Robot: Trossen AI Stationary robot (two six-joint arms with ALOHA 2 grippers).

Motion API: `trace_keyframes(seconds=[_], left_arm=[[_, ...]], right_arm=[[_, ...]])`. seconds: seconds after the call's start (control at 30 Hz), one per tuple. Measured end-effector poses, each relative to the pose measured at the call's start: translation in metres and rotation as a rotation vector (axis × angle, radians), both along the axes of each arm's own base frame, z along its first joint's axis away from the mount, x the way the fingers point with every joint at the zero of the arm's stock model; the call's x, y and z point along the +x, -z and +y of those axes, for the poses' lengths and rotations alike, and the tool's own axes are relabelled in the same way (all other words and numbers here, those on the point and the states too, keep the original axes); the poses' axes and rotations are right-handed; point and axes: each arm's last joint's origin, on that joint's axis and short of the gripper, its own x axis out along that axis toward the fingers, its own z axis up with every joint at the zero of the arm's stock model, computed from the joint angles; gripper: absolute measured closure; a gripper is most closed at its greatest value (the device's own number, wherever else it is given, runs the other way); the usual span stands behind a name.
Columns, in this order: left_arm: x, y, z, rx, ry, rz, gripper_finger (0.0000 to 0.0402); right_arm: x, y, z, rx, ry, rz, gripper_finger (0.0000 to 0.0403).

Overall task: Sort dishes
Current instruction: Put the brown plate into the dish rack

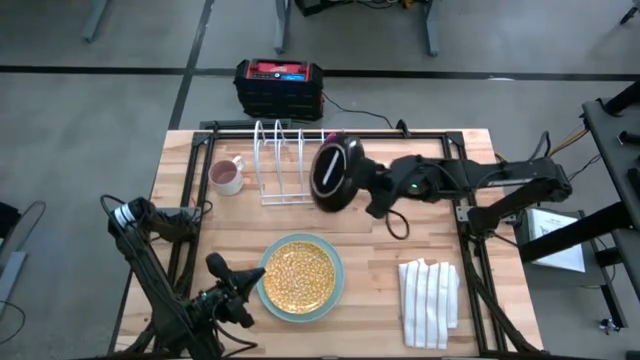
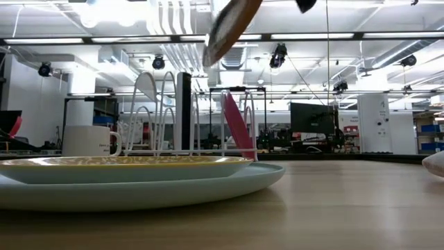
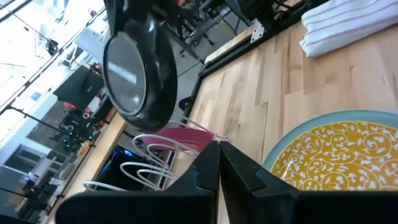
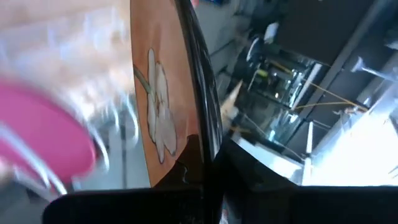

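Wooden table [image 1: 380,260], right arm outstretched, fingers [image 1: 362,187] clamped on orange-brown plate [image 1: 333,172] above rack [image 1: 282,160], left fingers [image 1: 262,272] together.

Grey floor [image 1: 80,100], ceiling strip lights [image 2: 305,36], monitor [image 2: 309,118], white cabinet [image 2: 374,121] in bkgd

plates [image 1: 301,276]: 4 | mug [image 1: 227,177]: 1 | rack [image 1: 282,163]: 1 | cloth [image 1: 429,301]: 1 | arms: 2

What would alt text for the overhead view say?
The right gripper holds the orange plate, dark underside up, beside the white rack. The yellow plate sits on the teal plate by the shut left gripper.
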Motion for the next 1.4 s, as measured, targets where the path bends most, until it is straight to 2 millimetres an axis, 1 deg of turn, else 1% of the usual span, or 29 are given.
trace_keyframes(seconds=[0.07,0.13,0.27,0.4,0.57,0.63,0.73,0.93,1.17,1.4], left_arm=[[-0.001,-0.002,0.001,-0.002,0.001,-0.001,0.0401],[-0.001,-0.003,0.001,0.001,0.003,0.001,0.0401],[-0.002,-0.006,0.003,0.002,0.006,0.003,0.0401],[-0.004,-0.010,0.006,0.022,0.016,0.019,0.0401],[-0.006,-0.013,0.009,0.023,0.019,0.021,0.0401],[-0.006,-0.012,0.010,0.027,0.019,0.025,0.0401],[-0.007,-0.009,0.011,0.037,0.019,0.032,0.0401],[-0.010,-0.001,0.016,0.048,0.013,0.038,0.0401],[-0.021,0.005,0.033,-0.003,-0.015,0.019,0.0401],[-0.035,0.022,0.055,-0.041,-0.050,-0.013,0.0401]], right_arm=[[0.006,0.005,-0.006,-0.095,0.018,0.047,0.0396],[0.013,0.008,-0.012,-0.150,0.029,0.077,0.0396],[0.027,0.008,-0.023,-0.179,0.054,0.087,0.0396],[0.042,0.017,-0.034,-0.224,0.064,0.152,0.0396],[0.057,0.021,-0.044,-0.308,0.151,0.198,0.0396],[0.063,0.027,-0.048,-0.326,0.159,0.225,0.0396],[0.073,0.041,-0.054,-0.342,0.157,0.284,0.0396],[0.090,0.060,-0.064,-0.359,0.158,0.331,0.0396],[0.104,0.083,-0.074,-0.378,0.162,0.387,0.0396],[0.113,0.102,-0.084,-0.369,0.166,0.436,0.0396]])
